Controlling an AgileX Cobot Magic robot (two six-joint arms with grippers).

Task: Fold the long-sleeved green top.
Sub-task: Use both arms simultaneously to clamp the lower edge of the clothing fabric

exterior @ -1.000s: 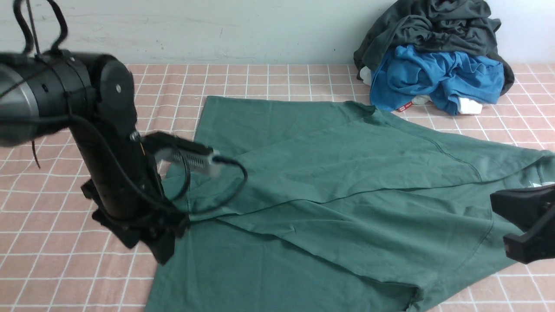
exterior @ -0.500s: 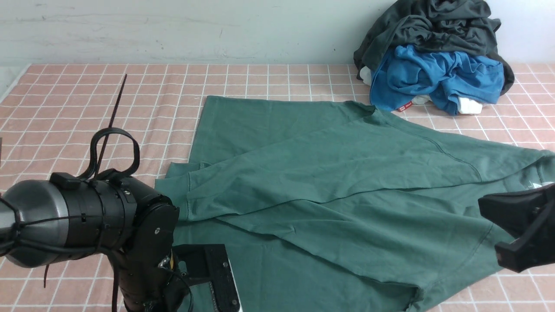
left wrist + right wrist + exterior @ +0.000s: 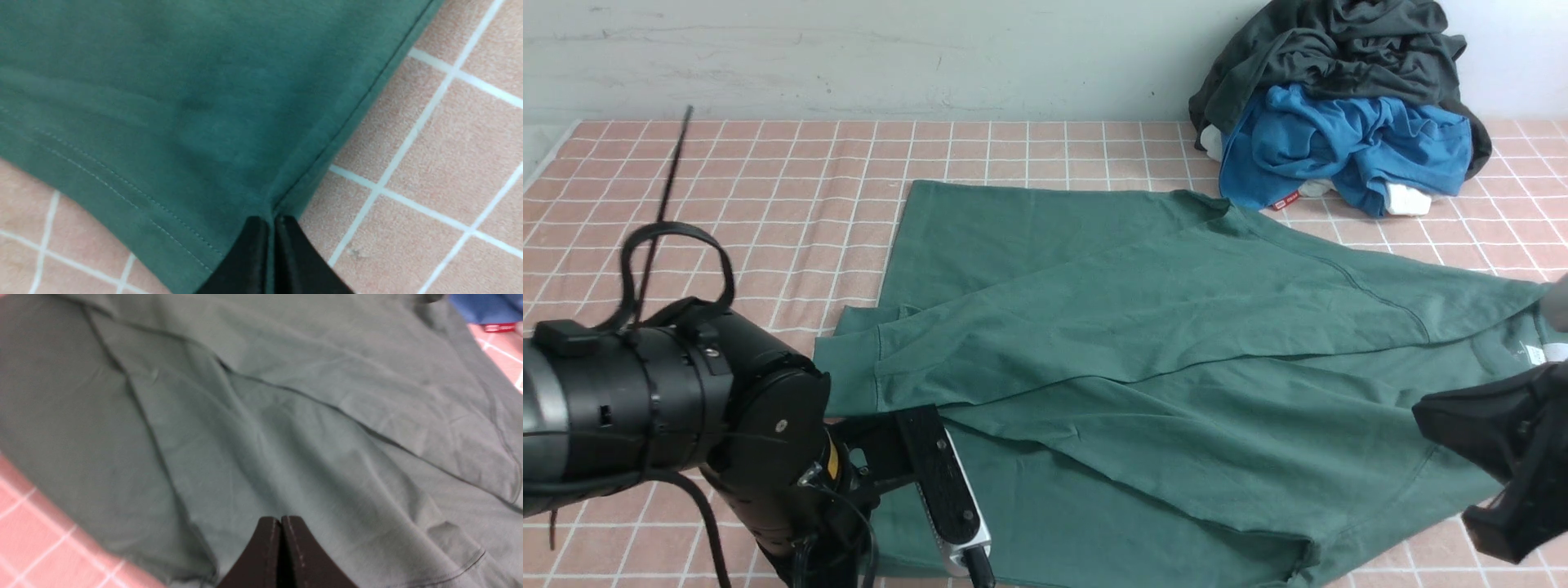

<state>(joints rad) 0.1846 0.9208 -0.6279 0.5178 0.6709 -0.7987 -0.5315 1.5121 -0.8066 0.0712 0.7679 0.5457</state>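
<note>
Front view: green top (image 3: 1176,343) spread flat on a pink cloth (image 3: 792,180) with white grid lines, taking up most of the middle and right. One sleeve is folded across the body, its cuff pointing left. The neck lies at the far right, where a small white label (image 3: 1553,353) shows. The left arm (image 3: 686,408), black and bulky, fills the lower left corner, bent down over the near left corner of the top. Its fingertips are hidden behind the arm here. The right gripper (image 3: 1478,445) shows as black shapes at the right edge, near the neck; from this side I cannot tell how its jaws stand. At the back right, against a pale wall (image 3: 931,57), sits a heap with a dark garment (image 3: 1339,49) draped over a blue garment (image 3: 1347,143), apart from the top.

Left wrist view: the left gripper (image 3: 271,249) has its two black fingertips pressed together on the top's side edge (image 3: 204,122), close to the stitched hem. A crease in the fabric runs straight into the line where the fingertips meet, so the jaws are clamped on the fabric. Pink cloth (image 3: 429,143) lies on both sides of that corner.

Right wrist view: the right gripper (image 3: 281,543) has its fingertips closed tight against each other, with nothing seen between them. They are over the body of the top (image 3: 286,416), which fills nearly the whole picture with soft folds and the folded sleeve's edge. A strip of blue garment (image 3: 486,306) shows in one corner, and pink cloth (image 3: 41,539) in another.
</note>
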